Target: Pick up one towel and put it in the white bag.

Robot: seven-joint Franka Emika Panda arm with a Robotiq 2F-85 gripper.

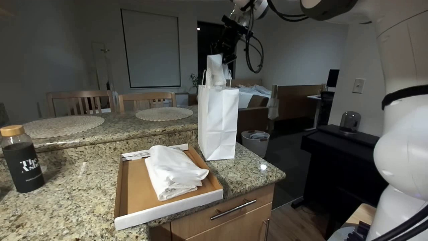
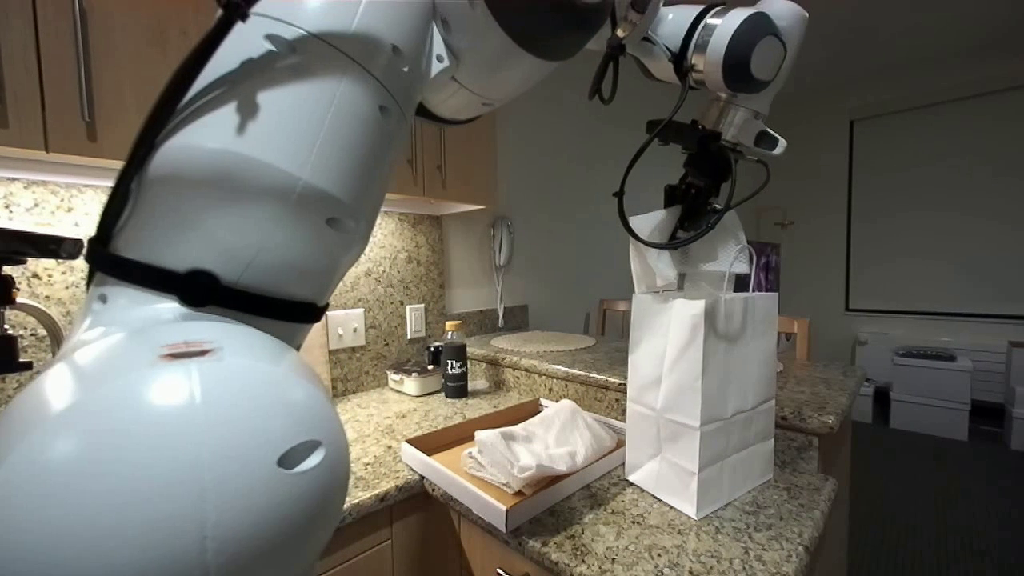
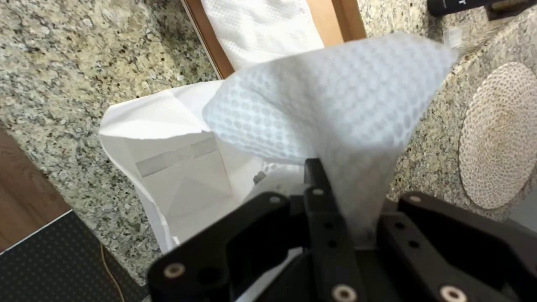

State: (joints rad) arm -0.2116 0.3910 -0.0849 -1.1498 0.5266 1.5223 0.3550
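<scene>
A white, dimpled towel [image 2: 652,264] hangs from the gripper [image 3: 350,180], whose jaws are clamped on it, over the mouth of the white bag [image 2: 672,392]; how far its lower end reaches inside cannot be told. The bag stands upright near the corner at the free end of the granite counter [image 1: 83,204], a loop handle [image 2: 753,268] raised close beside the towel. In the wrist view the towel covers part of the bag's rim and opening.

Just beside the bag, at the counter's front edge, a shallow cardboard tray [image 1: 132,190] holds folded white cloth [image 1: 174,170]. Print on the tray's back wall is too small to read. Well apart from the bag stands a dark bottle [image 1: 23,170] with a wood-coloured cap; its white lettering appears to read "The Asher", with an illegible smaller line below. Near it are a pale container [image 2: 414,382] and a dark mug [image 2: 434,354].

Round woven mats [image 1: 164,113] lie on the raised ledge [image 1: 117,129], wooden chairs [image 1: 147,96] beyond its far edge.
</scene>
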